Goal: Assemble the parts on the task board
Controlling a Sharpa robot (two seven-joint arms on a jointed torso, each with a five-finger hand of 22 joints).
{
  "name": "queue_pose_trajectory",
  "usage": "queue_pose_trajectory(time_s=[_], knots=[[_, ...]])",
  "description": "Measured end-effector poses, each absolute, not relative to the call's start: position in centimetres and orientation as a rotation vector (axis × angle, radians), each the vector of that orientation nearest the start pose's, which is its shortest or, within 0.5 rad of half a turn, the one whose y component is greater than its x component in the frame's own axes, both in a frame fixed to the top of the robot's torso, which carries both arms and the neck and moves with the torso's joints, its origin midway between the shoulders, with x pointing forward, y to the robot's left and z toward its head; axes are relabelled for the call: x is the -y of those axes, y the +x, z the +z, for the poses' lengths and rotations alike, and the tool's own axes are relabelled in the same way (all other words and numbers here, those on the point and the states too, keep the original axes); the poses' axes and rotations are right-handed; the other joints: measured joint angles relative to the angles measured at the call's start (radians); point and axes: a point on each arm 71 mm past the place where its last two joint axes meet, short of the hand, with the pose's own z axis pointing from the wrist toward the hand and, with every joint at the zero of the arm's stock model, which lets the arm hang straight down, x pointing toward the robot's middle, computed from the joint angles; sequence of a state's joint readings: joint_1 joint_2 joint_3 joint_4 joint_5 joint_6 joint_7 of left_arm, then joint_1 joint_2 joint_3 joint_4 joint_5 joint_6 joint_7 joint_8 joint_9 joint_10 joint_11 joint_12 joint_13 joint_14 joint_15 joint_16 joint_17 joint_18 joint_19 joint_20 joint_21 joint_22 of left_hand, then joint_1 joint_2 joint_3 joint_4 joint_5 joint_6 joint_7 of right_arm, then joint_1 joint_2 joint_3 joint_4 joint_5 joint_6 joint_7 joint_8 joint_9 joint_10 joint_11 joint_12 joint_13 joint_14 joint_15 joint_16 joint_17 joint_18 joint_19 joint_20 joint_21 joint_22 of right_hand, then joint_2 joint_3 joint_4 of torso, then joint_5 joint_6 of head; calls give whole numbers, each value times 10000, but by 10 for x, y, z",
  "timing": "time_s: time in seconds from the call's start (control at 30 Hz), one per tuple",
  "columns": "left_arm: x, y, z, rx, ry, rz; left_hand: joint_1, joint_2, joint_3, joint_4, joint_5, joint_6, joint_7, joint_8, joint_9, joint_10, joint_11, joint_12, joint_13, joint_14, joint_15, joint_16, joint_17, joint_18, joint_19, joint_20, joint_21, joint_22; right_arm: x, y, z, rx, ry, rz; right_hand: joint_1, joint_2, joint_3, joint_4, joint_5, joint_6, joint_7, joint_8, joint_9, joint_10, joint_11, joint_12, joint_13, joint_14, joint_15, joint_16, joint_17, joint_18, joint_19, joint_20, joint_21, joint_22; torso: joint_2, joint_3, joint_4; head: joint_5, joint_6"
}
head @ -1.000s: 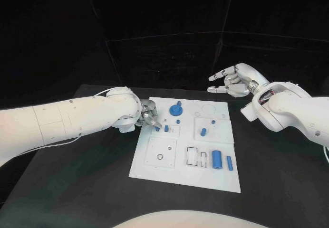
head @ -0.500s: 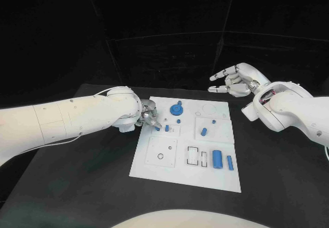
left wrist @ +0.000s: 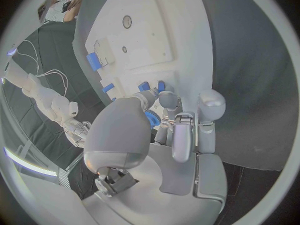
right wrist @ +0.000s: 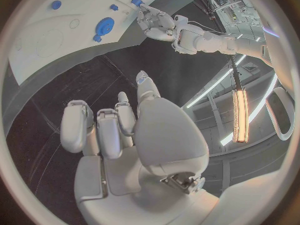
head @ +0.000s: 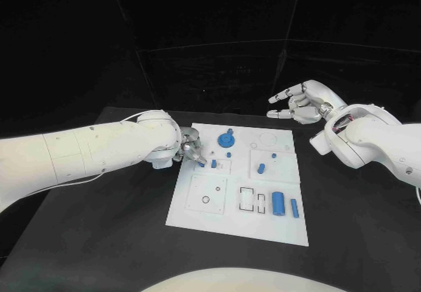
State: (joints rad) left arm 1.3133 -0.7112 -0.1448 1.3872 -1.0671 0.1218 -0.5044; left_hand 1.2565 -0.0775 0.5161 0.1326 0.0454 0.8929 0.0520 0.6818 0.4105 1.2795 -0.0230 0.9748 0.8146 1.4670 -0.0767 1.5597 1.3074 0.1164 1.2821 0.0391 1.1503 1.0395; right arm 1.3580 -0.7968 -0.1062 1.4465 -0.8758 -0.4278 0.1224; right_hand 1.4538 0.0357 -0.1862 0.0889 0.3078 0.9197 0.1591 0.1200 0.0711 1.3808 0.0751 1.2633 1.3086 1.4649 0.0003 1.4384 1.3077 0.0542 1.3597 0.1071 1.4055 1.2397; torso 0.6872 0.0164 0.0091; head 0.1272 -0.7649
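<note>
Blue against the white plate, a small part sits pinched in the fingertips of the left hand, which hangs over the far-left edge of the task board on the black desk, just beside two short blue pegs standing in the board. Judging from this, the step in hand is seating that piece in a socket close by; to do it well the hand should keep the piece upright, line it up over its hole before lowering, and press straight down without sweeping sideways into the neighbouring pegs or the blue round disc further along. The right hand hovers beyond the far edge of the board, fingers apart and holding nothing, well clear of the work.
</note>
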Motion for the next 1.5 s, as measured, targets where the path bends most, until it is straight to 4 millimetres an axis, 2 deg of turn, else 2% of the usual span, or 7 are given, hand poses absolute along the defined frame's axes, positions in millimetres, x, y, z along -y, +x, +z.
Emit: queue_pose_trajectory(time_s=[0.3,0.43,0.47,0.53,0.67,1.07,1.5], knots=[[-192,509,-214,-22962,-1241,-3493,-21,-19,0,0,-2,23,-23,81,53,39,-37,0,68,0,0,0,0,0,26,-25,0,86,202,518,-126,-15181,2410,9908,0,0,0,0,0,0,0,0,0,0,1,0,0,0,0,0,-1,0,0,0,0,1,1,0,-1,-9,-34],[-191,509,-213,-22976,-1215,-3465,-253,-211,13,-23,-1,117,-114,129,54,145,-76,68,126,0,0,43,0,0,56,-56,9,165,202,518,-126,-15182,2410,9910,0,0,0,0,0,0,0,0,0,-1,1,0,0,0,0,0,-1,0,0,0,0,1,2,4,-5,-9,-51],[-191,509,-213,-22982,-1208,-3458,-342,-228,101,-177,-1,144,-122,129,54,146,-77,82,150,0,0,44,0,0,68,-67,52,187,202,518,-126,-15182,2410,9909,0,0,0,0,0,0,0,0,0,-1,1,0,0,0,0,0,-1,-1,0,0,0,1,3,4,-5,-12,-53],[-191,509,-213,-23007,-1187,-3442,-440,-285,110,-227,-2,206,-132,132,53,163,-90,113,179,-2,-2,44,0,0,68,-67,55,224,202,518,-126,-15183,2411,9909,0,0,0,0,0,0,0,0,0,-1,1,0,0,0,0,0,-1,0,0,0,0,1,3,4,-6,-17,-53],[-189,510,-215,-23076,-1147,-3405,-767,-284,-175,27,-1,310,-164,211,55,270,-129,244,296,-29,-43,44,0,0,117,-116,134,323,202,518,-126,-15184,2413,9908,0,0,0,0,0,0,0,0,0,-1,1,0,0,0,0,0,-1,0,0,0,0,1,2,4,-7,-26,-54],[-190,512,-217,-23118,-1212,-3264,-1014,-287,-724,304,14,420,-199,185,31,341,-131,361,446,1,-73,43,0,0,192,-190,233,482,202,518,-126,-15188,2408,9921,-1,0,0,0,0,0,0,0,0,-2,2,0,0,0,0,0,-2,-1,0,0,0,1,-1,4,-7,-47,-54],[-190,516,-218,-23102,-1334,-3072,-1195,-243,-1292,620,14,489,-198,186,10,340,-130,400,473,2,-73,43,0,0,230,-159,233,522,202,517,-126,-15190,2400,9931,-1,-1,0,0,-43,0,0,0,0,-7,7,0,0,0,0,0,-3,0,0,0,0,1,1,3,-7,-62,-67]])
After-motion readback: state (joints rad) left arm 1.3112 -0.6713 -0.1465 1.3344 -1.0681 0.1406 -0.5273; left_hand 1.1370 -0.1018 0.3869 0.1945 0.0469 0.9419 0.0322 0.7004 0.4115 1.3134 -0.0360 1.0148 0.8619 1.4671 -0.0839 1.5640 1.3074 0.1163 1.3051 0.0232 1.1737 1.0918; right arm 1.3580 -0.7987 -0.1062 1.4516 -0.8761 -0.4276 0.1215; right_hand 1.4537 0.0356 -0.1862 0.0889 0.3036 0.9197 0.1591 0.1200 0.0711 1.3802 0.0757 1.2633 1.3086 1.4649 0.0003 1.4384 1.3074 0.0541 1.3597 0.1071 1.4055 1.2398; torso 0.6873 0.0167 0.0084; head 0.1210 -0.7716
